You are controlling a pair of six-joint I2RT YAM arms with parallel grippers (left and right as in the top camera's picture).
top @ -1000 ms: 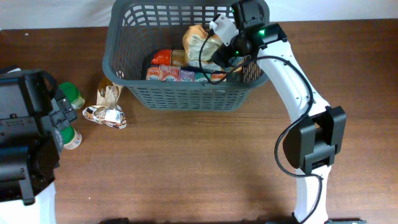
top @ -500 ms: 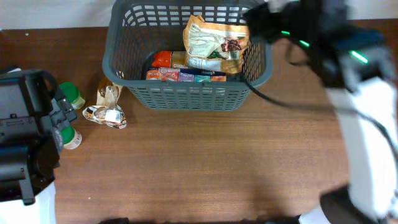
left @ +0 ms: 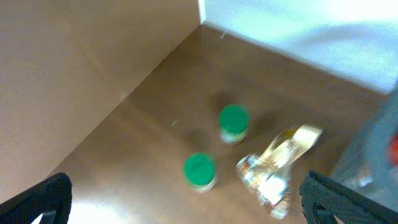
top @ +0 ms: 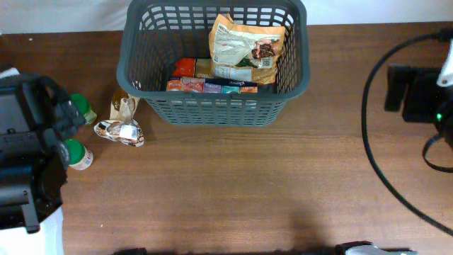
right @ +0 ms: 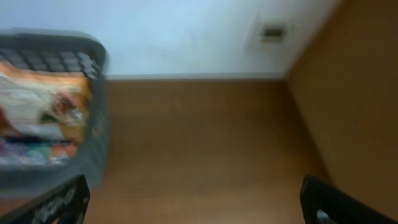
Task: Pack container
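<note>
The dark grey container (top: 212,110) stands at the back of the table and holds an orange-and-white snack bag (top: 244,49) leaning over several small cartons (top: 205,85). It also shows at the left of the right wrist view (right: 93,155). My right gripper (right: 196,199) is open and empty, over bare table far right of the container. My left gripper (left: 186,199) is open and empty above two green-lidded jars (left: 233,121) (left: 200,169) and a crinkled brown-and-white snack bag, which lie left of the container in the overhead view (top: 122,120).
The two green-lidded jars (top: 83,108) (top: 76,154) sit near the table's left edge beside the left arm's black body (top: 28,156). The right arm's cable (top: 375,156) loops over the right side. A white wall runs along the back.
My right arm let go of the snack bag in the container, then swung out fast to the far right. The bag now leans in the container. The left arm barely moved.
</note>
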